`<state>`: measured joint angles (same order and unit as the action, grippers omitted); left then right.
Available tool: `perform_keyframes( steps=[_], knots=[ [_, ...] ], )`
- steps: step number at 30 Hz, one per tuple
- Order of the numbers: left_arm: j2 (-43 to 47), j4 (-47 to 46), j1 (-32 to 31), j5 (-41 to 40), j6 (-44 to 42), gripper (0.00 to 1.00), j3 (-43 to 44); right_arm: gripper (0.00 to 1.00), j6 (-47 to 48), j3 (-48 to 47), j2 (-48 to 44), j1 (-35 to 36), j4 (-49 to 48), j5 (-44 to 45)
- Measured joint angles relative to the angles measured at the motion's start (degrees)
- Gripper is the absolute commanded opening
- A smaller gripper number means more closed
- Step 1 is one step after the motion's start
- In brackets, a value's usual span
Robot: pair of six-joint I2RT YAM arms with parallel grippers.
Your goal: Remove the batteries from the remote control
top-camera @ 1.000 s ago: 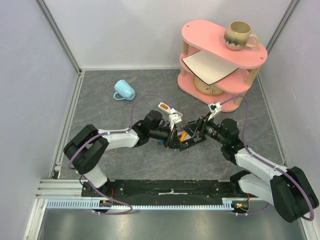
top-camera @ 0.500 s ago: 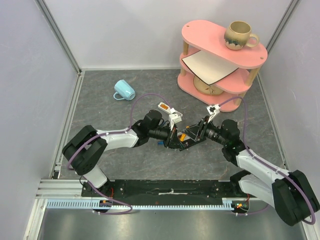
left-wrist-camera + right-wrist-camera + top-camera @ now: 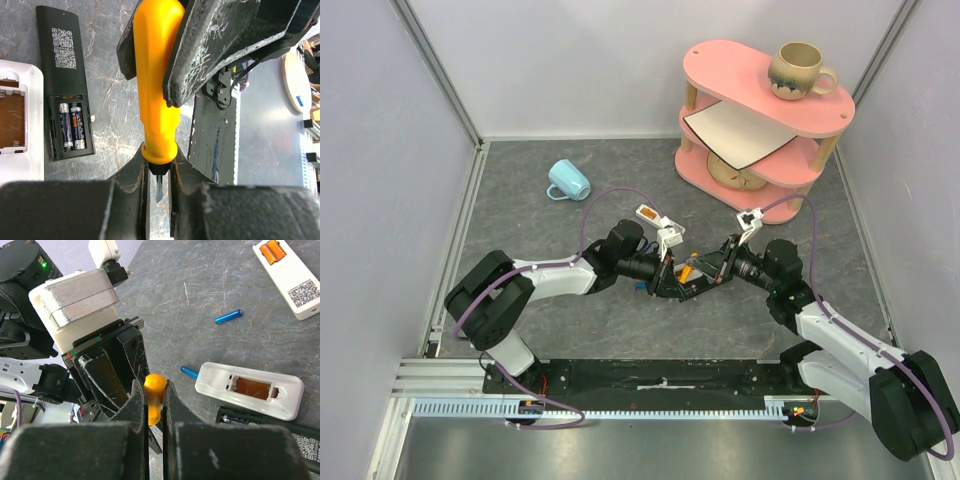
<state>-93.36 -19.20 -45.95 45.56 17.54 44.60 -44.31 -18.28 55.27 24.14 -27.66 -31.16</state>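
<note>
Sharing one tool between two arms: the left pincer and the right pincer are both clenched on the screwdriver, which is held in the air above the grey bench; the left pincer grips the narrow end of the orange handle, where the metal shaft comes out between its fingers; the right pincer is closed on the rounded butt end of the same handle; neither stands open.

Judged from this, the step in hand is a handover of the screwdriver from one arm to the other, not yet finished, since both grip it; the left arm is giving.

The black remote lies on the bench below with its cover off; two dark batteries sit side by side in its compartment; just beside it lies a white remote whose compartment is empty; two blue batteries lie loose on the bench, one at the end of the white remote, one farther off; a second white remote, well apart, holds orange batteries.

The next move probably calls for one pincer to let go cleanly; then the tip can go to the cells left in the black remote.
</note>
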Motion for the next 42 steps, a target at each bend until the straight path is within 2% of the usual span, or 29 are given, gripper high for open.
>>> perform_keyframes(
  steps=[1,4,7,14,21,28,37,42],
  knots=[
    [0.0,0.1,0.0,0.0,0.0,0.4,0.0,0.0,0.0,-0.1,0.1,0.0,0.2,0.1],
    [0.1,0.1,0.0,-0.5,-0.8,0.67,0.0,0.0,0.5,-0.5,-0.5,0.0,2.4,1.2],
    [1.8,0.2,0.0,-2.2,-1.6,0.73,-1.3,0.0,2.0,-0.6,-2.7,0.0,7.3,5.2],
    [3.9,3.5,-0.6,-10.1,-4.0,0.73,-1.9,0.0,5.1,-0.6,-11.0,0.0,16.5,17.6],
    [3.3,9.2,-4.3,-22.3,-6.5,0.71,-1.6,0.0,6.4,0.1,-15.5,0.0,19.5,26.9],
    [-2.6,14.2,-12.0,-35.2,-6.8,0.71,1.9,0.0,7.0,0.2,-14.9,0.0,20.5,29.3],
    [-5.2,10.4,-12.9,-42.7,-6.7,0.7,2.7,0.0,8.0,0.2,-14.9,0.0,21.4,29.5],
    [-7.7,7.3,-12.9,-45.2,-6.8,0.57,4.0,0.0,8.4,1.4,-14.2,0.0,20.5,29.5]
  ],
)
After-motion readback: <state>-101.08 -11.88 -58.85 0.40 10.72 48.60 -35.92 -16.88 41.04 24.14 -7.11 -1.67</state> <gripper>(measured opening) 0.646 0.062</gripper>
